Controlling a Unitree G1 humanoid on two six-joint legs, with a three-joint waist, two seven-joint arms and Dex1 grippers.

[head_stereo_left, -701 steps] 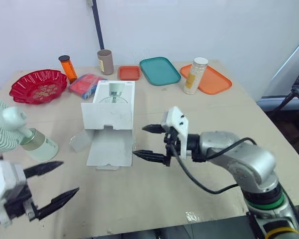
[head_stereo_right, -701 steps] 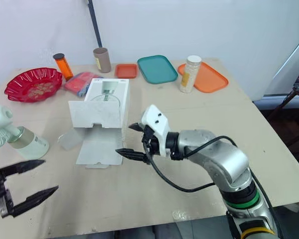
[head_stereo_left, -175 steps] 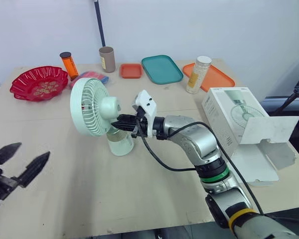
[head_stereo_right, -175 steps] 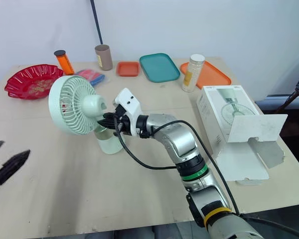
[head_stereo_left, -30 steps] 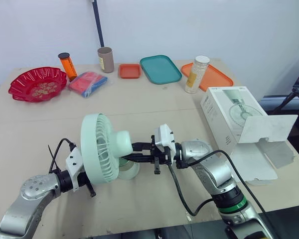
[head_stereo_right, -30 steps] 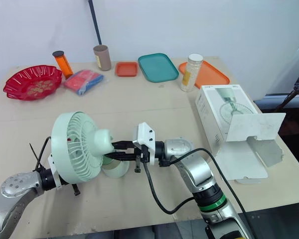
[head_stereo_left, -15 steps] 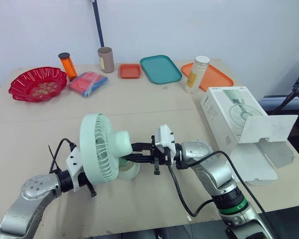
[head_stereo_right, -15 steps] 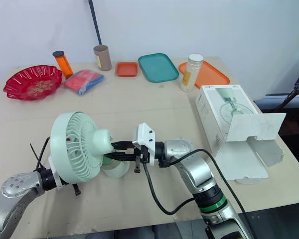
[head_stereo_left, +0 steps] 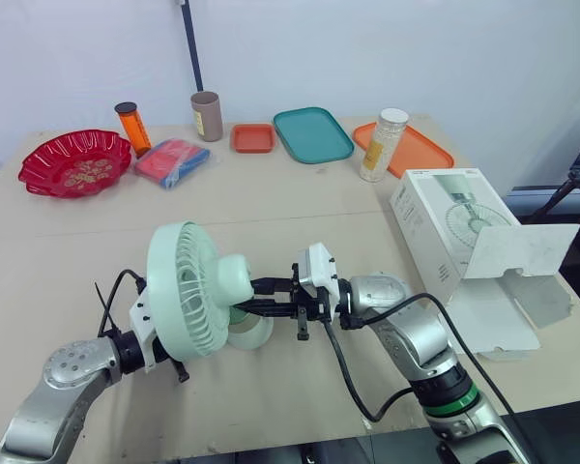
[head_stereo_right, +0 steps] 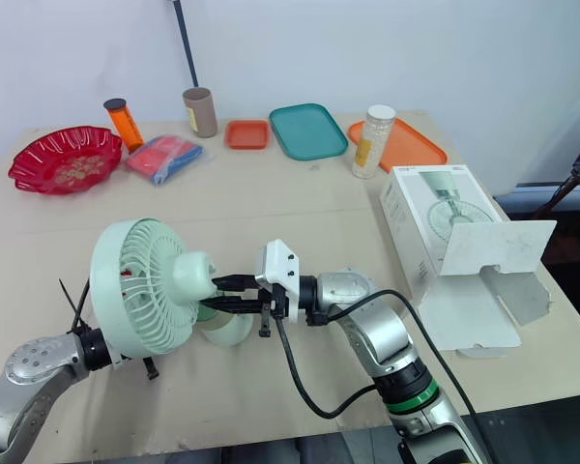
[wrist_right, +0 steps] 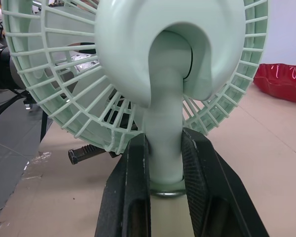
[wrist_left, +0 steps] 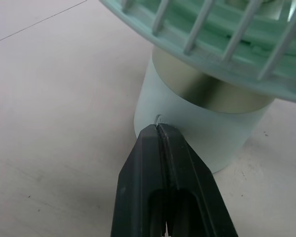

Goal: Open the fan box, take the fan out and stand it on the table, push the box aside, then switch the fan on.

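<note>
The left tool [wrist_left: 158, 129], tips together, touched the base [wrist_left: 197, 123] of the fan [head_stereo_left: 198, 290] straight ahead; the right tool [wrist_right: 165, 143] clamped the neck [wrist_right: 165, 113] from the opposite side.

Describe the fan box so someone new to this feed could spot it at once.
Look to the right side of the table, nearer than the orange tray. The box lies there with its end flap hanging open. It is the only white carton, with a fan pictured on its top face.
</note>
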